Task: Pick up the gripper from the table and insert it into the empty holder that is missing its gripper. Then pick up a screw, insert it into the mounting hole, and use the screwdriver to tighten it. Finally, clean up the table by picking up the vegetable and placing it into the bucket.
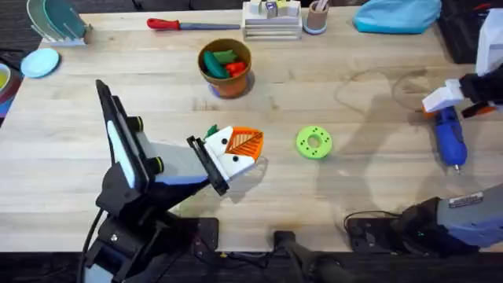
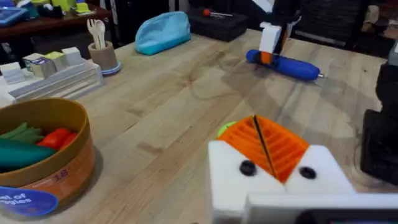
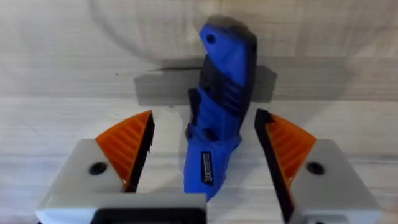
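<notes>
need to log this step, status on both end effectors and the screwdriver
Right end effector open, straddling the blue screwdriver lying on the table. Left end effector shut, mid-table beside the green disc. Nothing in the way.

The left arm reaches from its 7 o'clock base toward the middle, its gripper (image 1: 236, 149) low with fingers (image 2: 273, 149) pressed together. The right gripper (image 3: 205, 146) hovers at 3 o'clock, fingers (image 3: 127, 146) spread wide.

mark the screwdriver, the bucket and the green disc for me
screwdriver (image 1: 450, 135): overhead view, middle of its blue body.
bucket (image 1: 229, 83): overhead view, its orange front wall.
green disc (image 1: 313, 142): overhead view, its flat ring face.
</notes>
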Tool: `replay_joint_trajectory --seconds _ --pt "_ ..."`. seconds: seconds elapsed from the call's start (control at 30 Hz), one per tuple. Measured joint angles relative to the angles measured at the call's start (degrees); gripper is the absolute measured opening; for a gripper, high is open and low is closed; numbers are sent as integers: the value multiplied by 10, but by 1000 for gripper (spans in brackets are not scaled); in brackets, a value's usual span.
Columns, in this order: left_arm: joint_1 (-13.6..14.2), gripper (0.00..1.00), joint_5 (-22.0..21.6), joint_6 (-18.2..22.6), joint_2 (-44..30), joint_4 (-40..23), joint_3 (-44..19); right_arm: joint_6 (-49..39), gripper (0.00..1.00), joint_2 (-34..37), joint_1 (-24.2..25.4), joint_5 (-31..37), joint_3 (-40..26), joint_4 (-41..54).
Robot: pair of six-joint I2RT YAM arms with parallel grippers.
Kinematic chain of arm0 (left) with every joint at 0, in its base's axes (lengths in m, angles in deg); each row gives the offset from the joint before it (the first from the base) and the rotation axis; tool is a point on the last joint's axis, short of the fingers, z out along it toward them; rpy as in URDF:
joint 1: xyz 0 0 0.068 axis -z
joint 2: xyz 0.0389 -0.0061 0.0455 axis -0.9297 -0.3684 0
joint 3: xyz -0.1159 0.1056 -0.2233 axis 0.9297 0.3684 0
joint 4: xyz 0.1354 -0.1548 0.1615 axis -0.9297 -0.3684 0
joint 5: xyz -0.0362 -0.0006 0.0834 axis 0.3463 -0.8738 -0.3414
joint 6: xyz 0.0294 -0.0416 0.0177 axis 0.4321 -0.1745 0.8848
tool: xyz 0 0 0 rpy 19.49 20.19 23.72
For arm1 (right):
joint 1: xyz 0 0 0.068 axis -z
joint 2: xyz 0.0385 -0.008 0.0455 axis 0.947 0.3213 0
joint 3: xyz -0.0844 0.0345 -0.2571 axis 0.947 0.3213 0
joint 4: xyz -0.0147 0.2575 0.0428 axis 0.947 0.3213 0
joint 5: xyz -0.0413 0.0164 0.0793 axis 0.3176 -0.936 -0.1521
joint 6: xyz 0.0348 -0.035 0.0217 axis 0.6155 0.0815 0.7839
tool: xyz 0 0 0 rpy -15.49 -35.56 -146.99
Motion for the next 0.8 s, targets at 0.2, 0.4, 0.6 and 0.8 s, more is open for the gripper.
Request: replay_joint_trajectory --seconds 0.2,0.4,0.6,0.8 --pt "0 7 0 0 0 0 0 -4 991 20 0 0 0 -18" --pt "0 7 0 0 0 0 0 -6 991 49 0 2 0 -18" --pt "0 7 0 0 0 0 0 -12 991 59 3 6 0 -25" --pt "0 7 0 0 0 0 0 -12 991 63 3 9 -1 -30"
